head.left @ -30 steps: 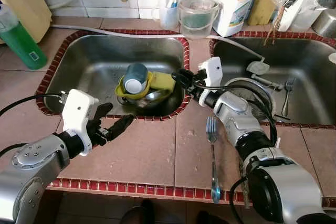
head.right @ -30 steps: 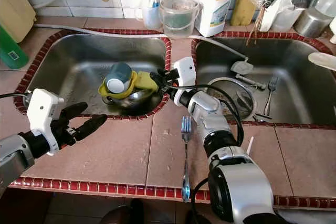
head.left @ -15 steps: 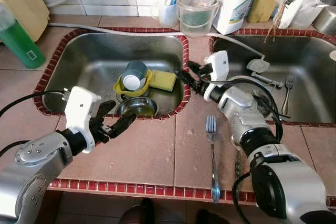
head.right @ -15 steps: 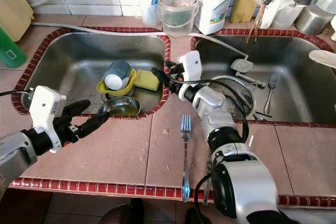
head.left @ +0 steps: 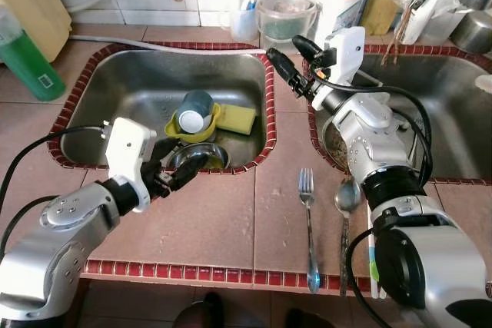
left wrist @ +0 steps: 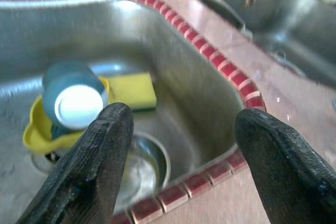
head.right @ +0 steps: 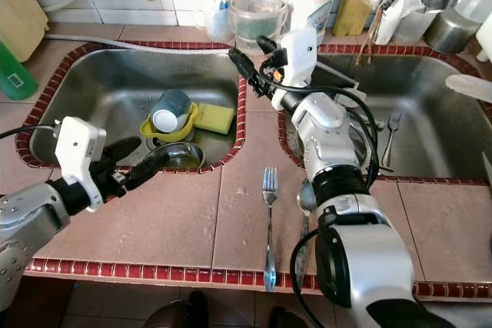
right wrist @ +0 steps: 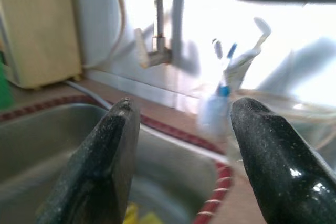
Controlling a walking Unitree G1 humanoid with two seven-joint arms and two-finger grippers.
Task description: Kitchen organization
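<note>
The dishes awaiting sorting lie in the left sink basin [head.left: 138, 90]: a blue-grey cup [head.left: 195, 110] on its side in a yellow dish [head.left: 178, 130], a yellow sponge [head.left: 239, 117] just beside it, and a small steel bowl [head.left: 198, 157] near the front wall. They appear left there for washing.

The left gripper [head.left: 173, 177] sits at the basin's front rim, fingers spread wide and holding nothing, pointed toward the steel bowl; judged, it is set up to reach in for it. The right gripper [head.left: 294, 61] is raised over the tiled divider between the basins, fingers parted, empty, aimed toward the back wall.

A fork [head.left: 308, 224] and a spoon [head.left: 345, 217] lie side by side on the front counter, apparently set out of the sinks.

The left wrist view adds the cup's pale base [left wrist: 78, 107] facing the camera and the bowl low between the fingers. The right wrist view, blurred, adds the tap [right wrist: 156, 43] and a holder with toothbrushes [right wrist: 220, 98]. The head views alone show the cutlery and another fork in the right basin [head.right: 430, 105].
</note>
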